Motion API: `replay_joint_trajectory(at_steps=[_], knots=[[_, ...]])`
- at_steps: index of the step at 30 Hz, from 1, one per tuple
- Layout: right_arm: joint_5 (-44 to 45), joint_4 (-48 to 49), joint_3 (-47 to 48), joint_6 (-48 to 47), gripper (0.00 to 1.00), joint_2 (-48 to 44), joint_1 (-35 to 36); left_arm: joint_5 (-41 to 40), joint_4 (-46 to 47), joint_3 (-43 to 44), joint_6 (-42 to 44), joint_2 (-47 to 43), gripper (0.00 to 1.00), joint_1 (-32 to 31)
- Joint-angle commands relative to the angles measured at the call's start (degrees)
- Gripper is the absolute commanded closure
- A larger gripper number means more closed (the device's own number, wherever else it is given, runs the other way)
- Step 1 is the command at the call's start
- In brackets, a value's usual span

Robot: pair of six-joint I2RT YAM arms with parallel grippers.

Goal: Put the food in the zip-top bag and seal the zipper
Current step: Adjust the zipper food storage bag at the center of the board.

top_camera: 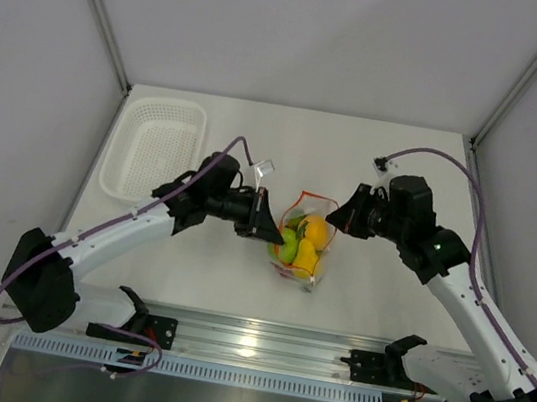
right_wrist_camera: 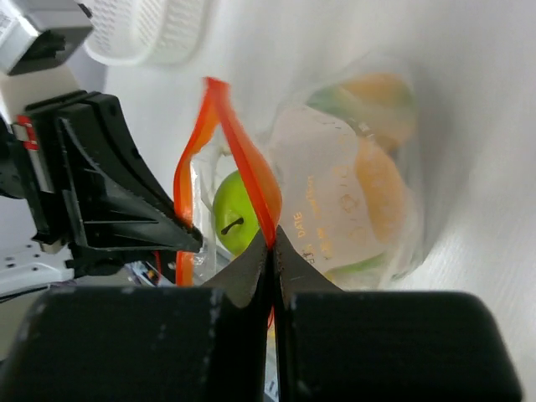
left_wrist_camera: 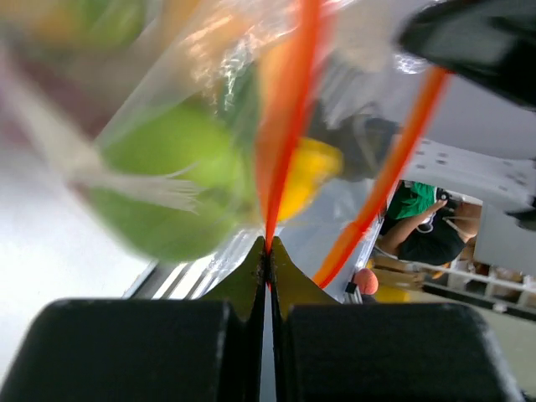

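Mid-table, nearer near edge: zip-top bag loaded; green apple and yellow-orange fruit inside, other pieces unclear through crinkled plastic; left gripper clenched on one end of zipper, right gripper clenched on opposite end; strips apart between them, mouth unsealed; likely loading done, sealing in hand; next move calls for taut strip, then pinch slid along it; white mesh basket at far-left corner, no food visible inside.
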Motion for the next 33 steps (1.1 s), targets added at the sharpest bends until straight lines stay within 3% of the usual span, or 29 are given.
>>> replay_joint_trajectory(at_steps=[1, 8, 15, 20, 27, 33], knots=[[-1.1, 4.3, -1.0, 0.5, 1.0, 2.1, 0.3, -1.9, 5.2, -4.8, -3.9, -0.2, 0.99, -0.7], [-2.1, 0.5, 10.1, -3.8, 1.0, 7.7, 1.9, -10.6, 2.5, -1.3, -4.5, -11.4, 0.99, -3.0], [-6.0, 1.0, 12.4, -4.6, 1.0, 9.0, 3.7, -20.0, 2.8, -3.5, -10.0, -22.1, 0.99, -5.3], [-5.7, 2.5, 8.8, -4.8, 1.0, 9.6, 3.7, -20.3, -0.4, -4.2, -10.1, -18.4, 0.99, -5.1], [-8.2, 3.6, 7.2, -6.4, 1.0, 11.9, 5.4, -23.5, 6.5, -13.5, -13.5, -15.6, 1.0, -5.7], [-13.2, 4.0, 8.7, -8.6, 1.0, 12.6, 8.1, -28.2, 2.9, -7.1, -11.8, -16.9, 1.0, -5.8]])
